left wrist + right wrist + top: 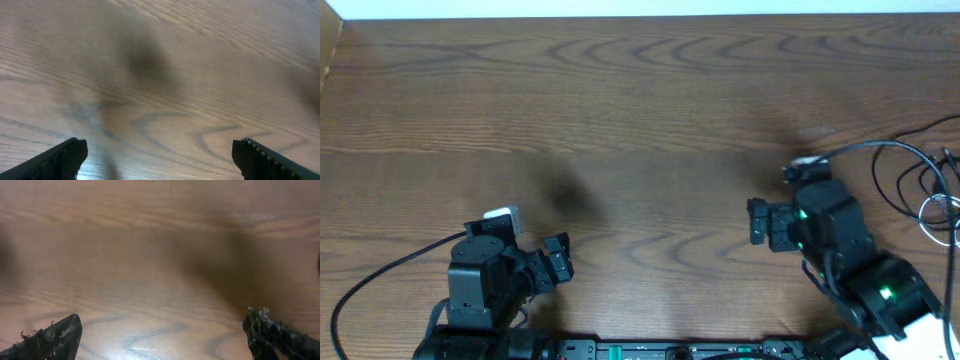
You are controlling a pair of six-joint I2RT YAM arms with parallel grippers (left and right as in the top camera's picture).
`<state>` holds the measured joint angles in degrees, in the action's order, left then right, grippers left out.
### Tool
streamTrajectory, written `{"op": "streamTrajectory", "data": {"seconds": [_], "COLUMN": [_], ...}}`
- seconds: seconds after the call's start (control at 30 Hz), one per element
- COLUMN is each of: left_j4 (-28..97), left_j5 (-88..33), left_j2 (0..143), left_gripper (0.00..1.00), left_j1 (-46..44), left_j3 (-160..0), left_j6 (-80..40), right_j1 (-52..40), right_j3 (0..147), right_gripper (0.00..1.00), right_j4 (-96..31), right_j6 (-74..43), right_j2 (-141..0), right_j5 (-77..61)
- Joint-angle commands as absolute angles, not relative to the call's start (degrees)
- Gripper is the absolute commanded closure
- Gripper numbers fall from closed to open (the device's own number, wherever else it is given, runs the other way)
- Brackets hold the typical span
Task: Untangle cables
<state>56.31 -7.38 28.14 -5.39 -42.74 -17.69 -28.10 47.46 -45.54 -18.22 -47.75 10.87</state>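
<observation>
At the far right edge of the table (640,100), found the cables (938,205): thin black loops and a white one, overlapping, partly cut off from view. Found the left gripper (560,258) and the right gripper (758,222) both spread wide and empty, well apart from the tangle. Judged the cords light, limp and easy to snag; better taken by one strand near a plug, not at a crossing.
</observation>
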Motion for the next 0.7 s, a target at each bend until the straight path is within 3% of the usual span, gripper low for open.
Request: {"op": "streamTrajectory", "data": {"seconds": [0.0,0.67], "left_j4": [56.66,56.66], "left_j5": [-7.49,-7.49], "left_j2": [27.97,27.97], "left_gripper": [0.02,0.01], "left_j1": [-5.21,-5.21], "left_j3": [-42.35,-42.35], "left_j6": [-16.75,-16.75], "right_j1": [-28.34,-28.34], "right_j3": [47.13,47.13], "right_gripper": [0.01,0.01], "right_j4": [-45.91,-46.33], "right_j6": [-19.27,-19.22], "right_j2": [-46.50,-46.50], "right_j5": [12.95,13.08]}}
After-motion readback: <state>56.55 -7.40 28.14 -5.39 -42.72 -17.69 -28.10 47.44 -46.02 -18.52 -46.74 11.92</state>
